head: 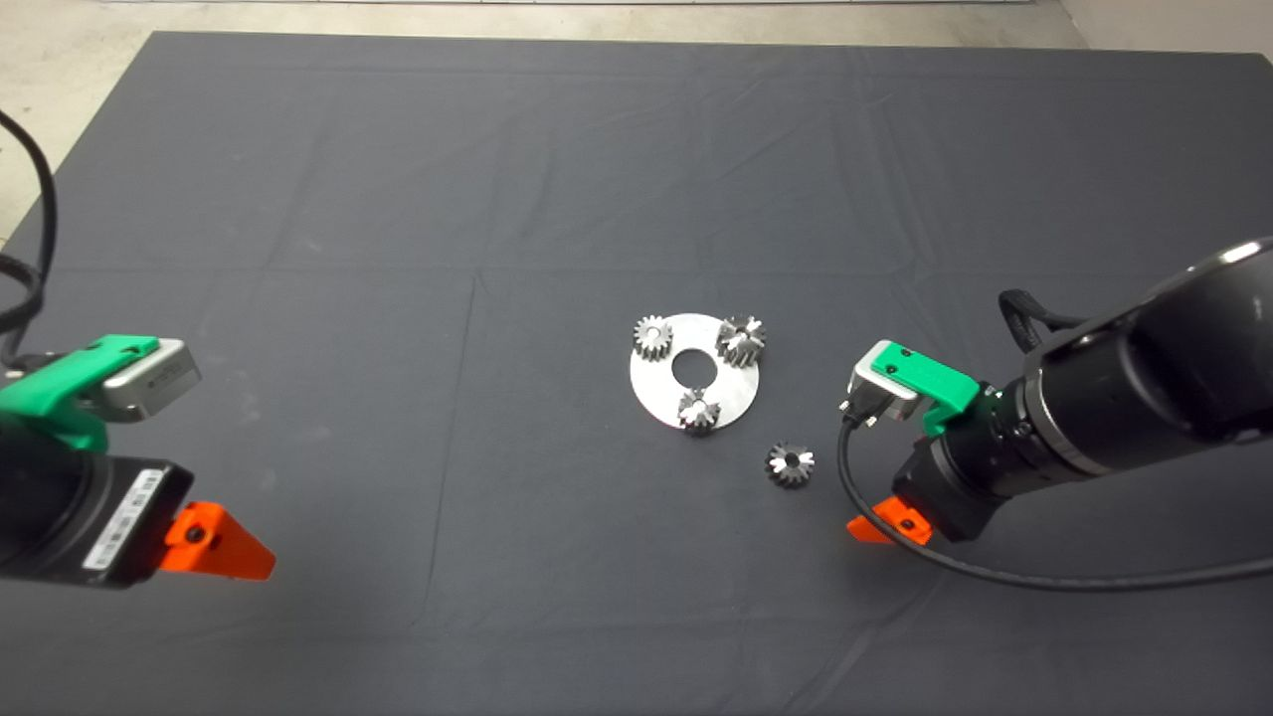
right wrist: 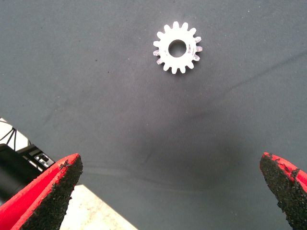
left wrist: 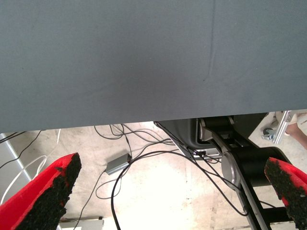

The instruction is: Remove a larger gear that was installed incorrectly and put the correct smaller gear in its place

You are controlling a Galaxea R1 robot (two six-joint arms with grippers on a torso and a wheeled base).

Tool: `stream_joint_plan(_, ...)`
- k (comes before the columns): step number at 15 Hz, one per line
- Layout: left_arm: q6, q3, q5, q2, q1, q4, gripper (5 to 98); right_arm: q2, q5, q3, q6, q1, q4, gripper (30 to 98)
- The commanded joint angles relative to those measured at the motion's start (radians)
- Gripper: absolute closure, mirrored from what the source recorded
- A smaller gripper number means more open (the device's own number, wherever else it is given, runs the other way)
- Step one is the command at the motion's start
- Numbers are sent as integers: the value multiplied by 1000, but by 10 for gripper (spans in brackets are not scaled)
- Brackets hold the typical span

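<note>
Larger gear (head: 742, 339): dark, seated on the upper right of the round plate (head: 656, 394), centre of the head view; not yet removed.
Smaller gear (head: 790, 463): silvery, lying flat and loose on the mat (head: 398, 199), just below and right of the plate, apart from it. In the right wrist view it (right wrist: 176, 47) lay ahead of the fingers, not between them.
Pale gears: one at the plate's upper left (head: 653, 337), one at its lower edge (head: 699, 411). The larger gear appeared close to both, though meshing could not be told.
Right gripper (head: 875, 527): right of centre, near the smaller gear, fingers spread wide, holding nothing.
Left gripper (left wrist: 172, 191): parked at the lower left of the head view, fingers spread wide, holding nothing; its wrist view showed mat edge, floor and cables.

Risks, judged:
- Wrong gear taken. The larger and smaller gears differed little in width, and the right gripper stood nearest the smaller one.
- Plate dragged or tipped if the larger gear bound on its seat during the lift.
- Pale gears knocked by wide fingers closing among crowded teeth.
- Slip on steel teeth under an off-centre grasp.
</note>
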Motion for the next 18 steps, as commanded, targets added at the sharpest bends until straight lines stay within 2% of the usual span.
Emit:
stream_joint_plan(1, 4, 11, 47, -3, -15, -16, 55, 2, 1, 1, -6, 16, -98, 308)
stream_joint_plan(3, 4, 11, 47, -3, -15, -16, 55, 7, 1, -19, -4, 15, -138, 308)
stream_joint_plan(7, 4, 23, 48, -7, -15, -16, 55, 90, 1, -164, -8, -3, -151, 308)
stream_joint_plan(10, 4, 25, 47, -10, -15, -16, 55, 178, 1, -300, -55, -41, -170, 308)
stream_joint_plan(13, 2, 32, 47, -13, -14, -16, 55, 237, 6, -390, -78, -50, -172, 308)
stream_joint_plan(18, 2, 32, 44, -13, -14, -16, 55, 243, 6, -450, -90, -52, -205, 308)
